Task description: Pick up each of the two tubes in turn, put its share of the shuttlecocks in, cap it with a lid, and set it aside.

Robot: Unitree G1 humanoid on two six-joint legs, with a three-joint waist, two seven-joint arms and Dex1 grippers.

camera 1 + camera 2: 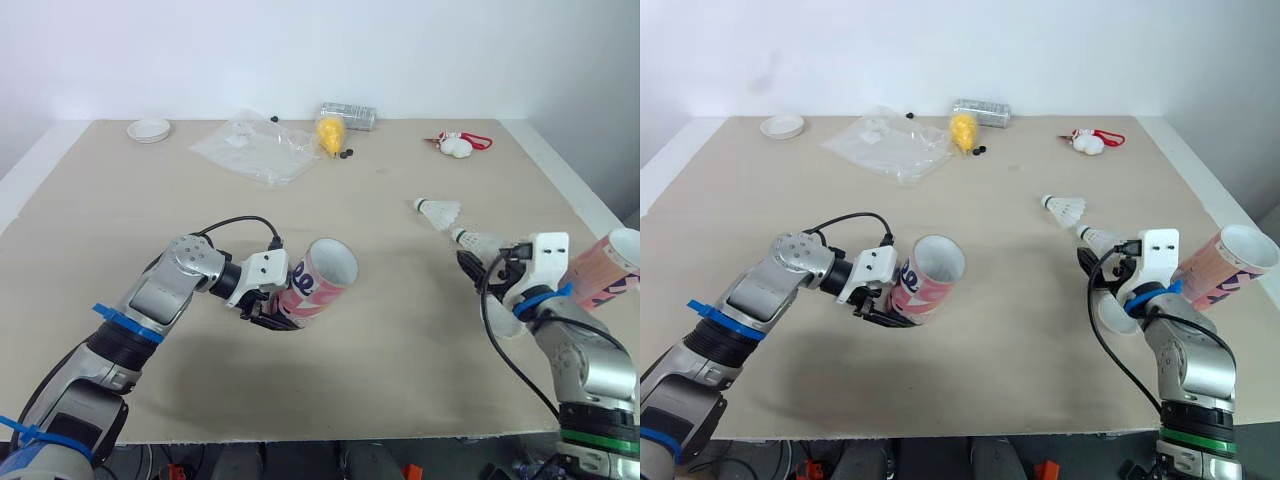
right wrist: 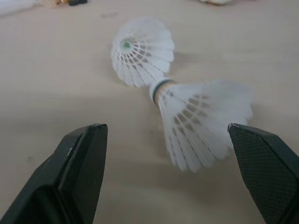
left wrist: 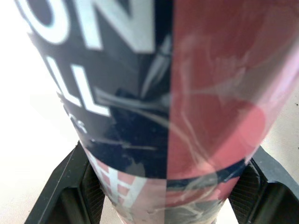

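Left gripper (image 1: 272, 308): clenched on the pink tube, 2 black fingers (image 3: 70, 186) pressed on opposite sides near its closed end.
Pink tube (image 1: 318, 280): held low over the counter (image 1: 380, 350), left of centre; tilted, open mouth raised and facing up toward the cameras; white inner wall visible, nothing seen inside.
Right gripper (image 2: 167, 131): released, jaws spread wide, hovering low at the near right of the counter, aimed at the near shuttlecock.
Near shuttlecock (image 2: 201, 121): lying on its side on the counter, in line with the gap of the right gripper, not touched by either finger.
Far shuttlecock (image 2: 142, 51): just beyond the near one, feather skirt facing the gripper; cork of the near one touching or almost touching it, cannot tell which.
Second tube (image 1: 605, 268): at the right edge, just beside the right wrist, tilted, open mouth up; support not visible.
Lid (image 1: 149, 130): white, flat on the far left corner, well apart from both tubes.
Plastic bag (image 1: 255, 147): clear, crumpled, far side of the counter, left of a yellow thing (image 1: 331, 133).
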